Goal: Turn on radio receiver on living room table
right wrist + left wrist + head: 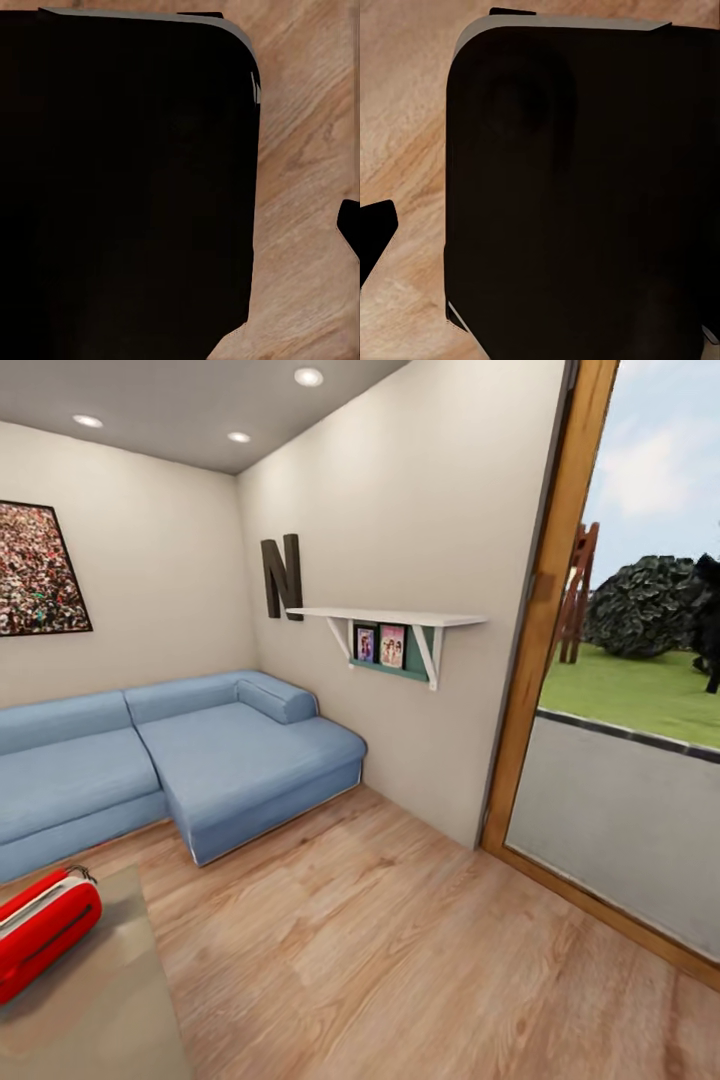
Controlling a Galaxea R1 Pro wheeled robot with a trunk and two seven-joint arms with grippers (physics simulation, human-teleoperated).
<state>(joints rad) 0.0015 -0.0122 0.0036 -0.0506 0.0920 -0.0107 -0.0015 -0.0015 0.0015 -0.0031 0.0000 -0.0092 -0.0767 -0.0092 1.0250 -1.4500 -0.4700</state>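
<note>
The small bright red rounded radio receiver (42,930) lies on the glossy grey-brown tabletop (110,1000) at my lower left. I should turn leftward to centre it before reaching; I cannot tell either end effector's state

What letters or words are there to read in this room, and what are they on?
"N": one big dark letter standing against the wall, beside the white shelf.
The two small framed pictures under the shelf: too small and blurred to read.
The red radio receiver on the table: no readable writing on the part that shows.
The framed picture above the blue sofa: a speckled pattern, no words.
</note>
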